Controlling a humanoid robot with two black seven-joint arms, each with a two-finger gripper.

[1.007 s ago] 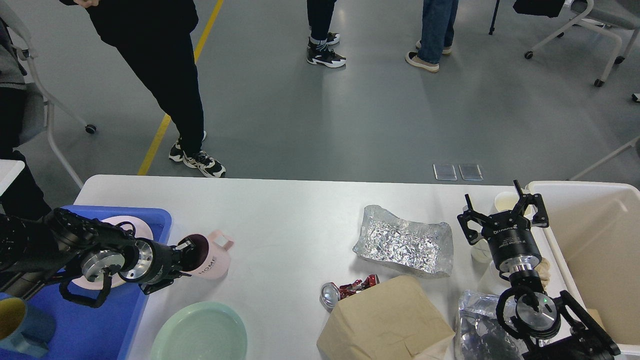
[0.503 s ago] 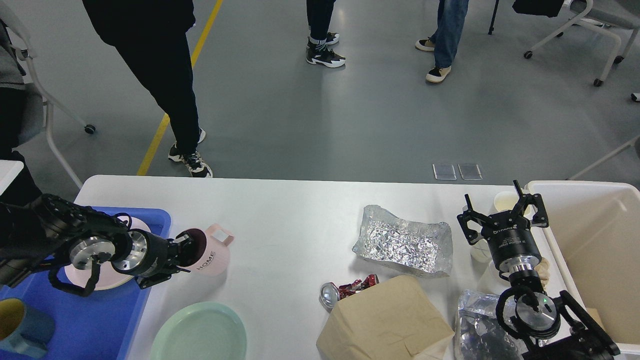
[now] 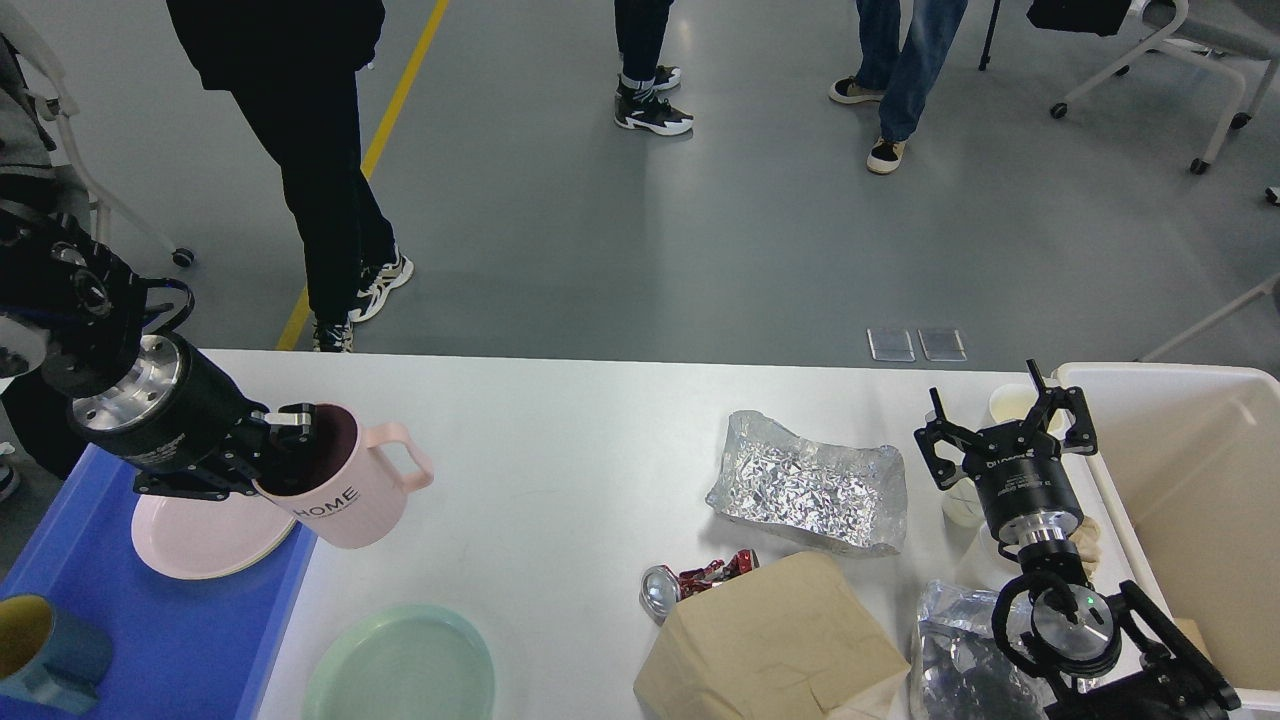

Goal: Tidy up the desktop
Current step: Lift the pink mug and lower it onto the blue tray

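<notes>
The white-grey desktop [image 3: 560, 440] spans the view. My left gripper [image 3: 290, 440] is shut on the rim of a pink mug [image 3: 345, 490] marked HOME and holds it lifted and tilted at the right edge of the blue tray [image 3: 200, 640]. My right gripper [image 3: 1005, 425] is open and empty, hovering by the cream-white bin [image 3: 1190, 490] over small white cups. On the desktop lie a crumpled foil sheet [image 3: 810, 485], a crushed red can [image 3: 690, 582], a brown paper bag [image 3: 770, 640] and a silver foil bag [image 3: 950, 650].
A pink plate [image 3: 195, 535] and a blue-and-yellow mug [image 3: 45, 650] sit in the tray. A green plate [image 3: 400, 665] lies at the front edge. People stand on the floor beyond the table, and chairs stand at far left and far right.
My left arm has lifted the pink mug off the desktop, turned it more upright and carried it left toward the tray. The right arm has not moved. The people behind have shifted.
</notes>
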